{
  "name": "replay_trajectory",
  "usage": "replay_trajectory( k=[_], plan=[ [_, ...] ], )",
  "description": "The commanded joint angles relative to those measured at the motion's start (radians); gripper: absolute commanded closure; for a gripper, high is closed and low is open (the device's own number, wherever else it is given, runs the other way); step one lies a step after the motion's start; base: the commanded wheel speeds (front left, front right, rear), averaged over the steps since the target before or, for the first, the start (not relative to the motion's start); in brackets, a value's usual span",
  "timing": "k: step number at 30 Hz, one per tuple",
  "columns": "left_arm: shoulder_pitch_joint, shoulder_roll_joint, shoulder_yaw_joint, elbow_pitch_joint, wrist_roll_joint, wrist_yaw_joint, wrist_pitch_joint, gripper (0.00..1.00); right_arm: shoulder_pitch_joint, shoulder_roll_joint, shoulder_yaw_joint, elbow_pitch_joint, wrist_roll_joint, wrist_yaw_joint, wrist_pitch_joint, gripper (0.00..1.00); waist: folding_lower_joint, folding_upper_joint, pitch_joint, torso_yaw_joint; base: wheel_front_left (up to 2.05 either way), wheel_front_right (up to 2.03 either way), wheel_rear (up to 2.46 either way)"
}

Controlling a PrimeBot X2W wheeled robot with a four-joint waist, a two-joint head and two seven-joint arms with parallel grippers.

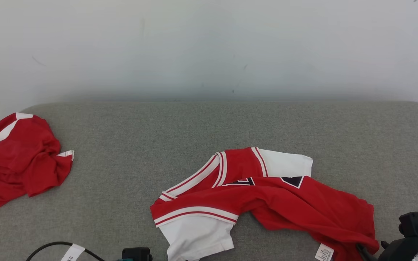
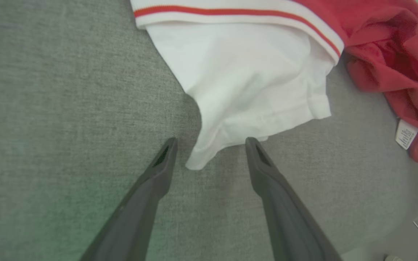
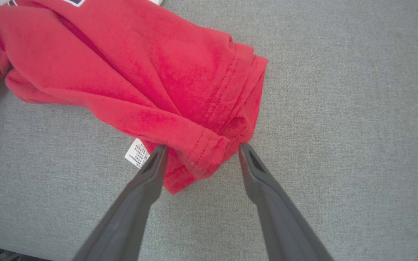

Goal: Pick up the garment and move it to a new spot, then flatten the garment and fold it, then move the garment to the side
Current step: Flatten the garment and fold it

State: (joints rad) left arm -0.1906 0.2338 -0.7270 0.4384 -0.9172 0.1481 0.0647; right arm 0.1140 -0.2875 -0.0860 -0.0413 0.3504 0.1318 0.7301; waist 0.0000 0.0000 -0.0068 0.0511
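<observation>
Head view: the bottom edge cuts my garment (image 1: pixel 267 203) at its white sleeve (image 1: pixel 198 235), and the left edge cuts the second red garment (image 1: pixel 13 163). A fold hides part of the dark emblem (image 1: pixel 292 180). The care label (image 3: pixel 137 153) carries print too small for me to read; the cable tag (image 1: pixel 73 252) runs off the bottom edge.
</observation>
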Motion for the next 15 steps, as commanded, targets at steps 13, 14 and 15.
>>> replay_trajectory(
  k=[13, 14, 15],
  plan=[
    [-0.030, -0.005, -0.007, 0.042, 0.008, -0.016, -0.018, 0.94, -0.020, 0.030, 0.006, 0.040, -0.016, -0.002, -0.009, 1.00, 0.0000, 0.0000, 0.013, -0.003, 0.00, 0.00, 0.00],
    [-0.033, -0.006, -0.007, 0.044, 0.010, -0.016, -0.021, 1.00, -0.022, 0.028, 0.012, 0.043, -0.016, -0.002, -0.011, 1.00, 0.0000, 0.0000, 0.014, -0.003, 0.00, 0.00, 0.00],
    [-0.038, -0.007, -0.007, 0.044, 0.012, -0.022, -0.026, 1.00, -0.026, 0.025, 0.014, 0.040, -0.015, -0.002, -0.016, 1.00, 0.0000, 0.0000, 0.016, -0.002, 0.00, 0.00, 0.00]
  ],
)
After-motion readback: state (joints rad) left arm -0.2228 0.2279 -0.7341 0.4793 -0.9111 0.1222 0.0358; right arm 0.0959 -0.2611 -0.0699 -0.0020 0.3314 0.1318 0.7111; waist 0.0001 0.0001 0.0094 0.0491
